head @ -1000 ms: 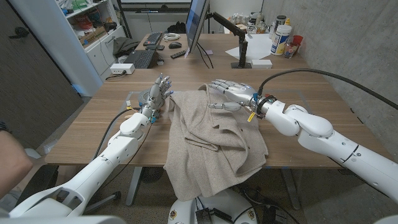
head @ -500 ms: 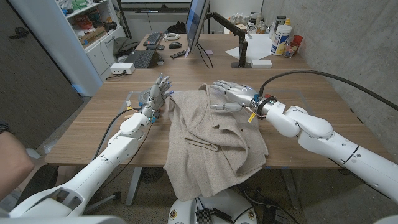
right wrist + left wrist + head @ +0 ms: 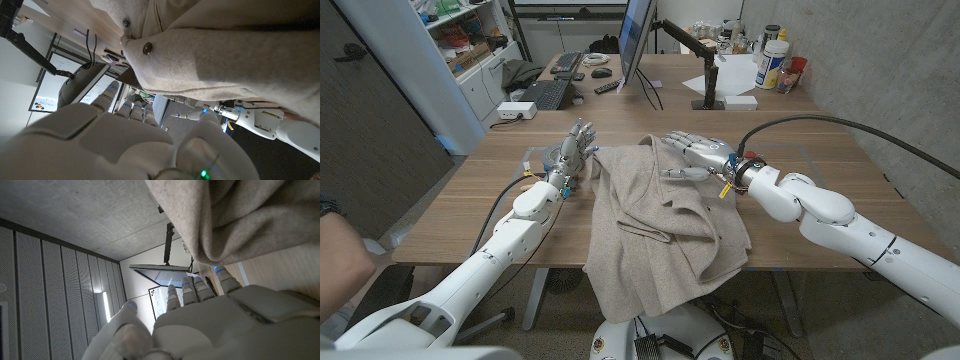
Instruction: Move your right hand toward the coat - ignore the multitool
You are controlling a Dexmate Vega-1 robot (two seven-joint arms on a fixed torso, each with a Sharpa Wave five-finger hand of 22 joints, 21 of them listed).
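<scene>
A beige coat [image 3: 660, 225] of soft, felt-like cloth lies crumpled in broad folds at the centre of the head view, draped over the near edge of the wooden table [image 3: 470, 205] so that its lower part hangs down toward the bottom middle. In the right wrist view the same cloth [image 3: 220, 55] shows a matte, slightly fuzzy weave with two small round dark buttons along one edge. The right hand [image 3: 692, 152], smooth grey-white plastic, sits just right of centre above the coat's upper part, fingers loosely apart and holding nothing; whether it touches the cloth cannot be told. The left hand [image 3: 573, 152] is left of centre, just beside the coat's left edge, fingers apart and pointing forward, gripping nothing.
</scene>
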